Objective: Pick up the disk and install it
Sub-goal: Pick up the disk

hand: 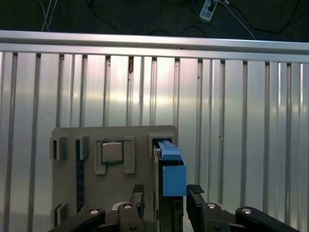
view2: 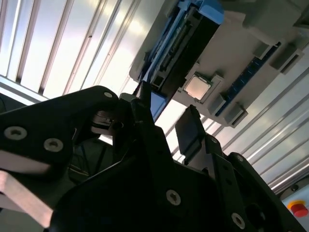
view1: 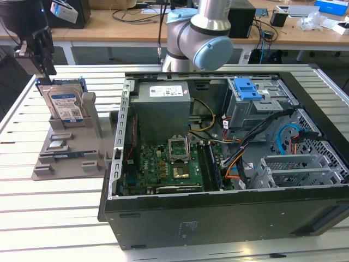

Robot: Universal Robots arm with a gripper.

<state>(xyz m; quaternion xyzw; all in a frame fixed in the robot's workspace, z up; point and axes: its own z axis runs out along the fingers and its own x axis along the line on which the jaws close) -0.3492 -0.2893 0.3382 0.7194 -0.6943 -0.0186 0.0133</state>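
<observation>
Exterior view: pincer (view1: pixel 44 76) hangs spread right above the disk (view1: pixel 64 103), which stands upright in a grey holder (view1: pixel 65 161) near a corner of the slatted metal desk (view1: pixel 54 218); cluttered wooden benches (view1: pixel 125 30) behind.

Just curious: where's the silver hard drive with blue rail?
The drive stands in a grey plastic holder at the exterior view's left, under the black gripper.

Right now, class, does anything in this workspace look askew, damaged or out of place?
Nothing stands out. The disk stands upright in its slot in the grey holder, and the open gripper hangs directly above it.
</observation>
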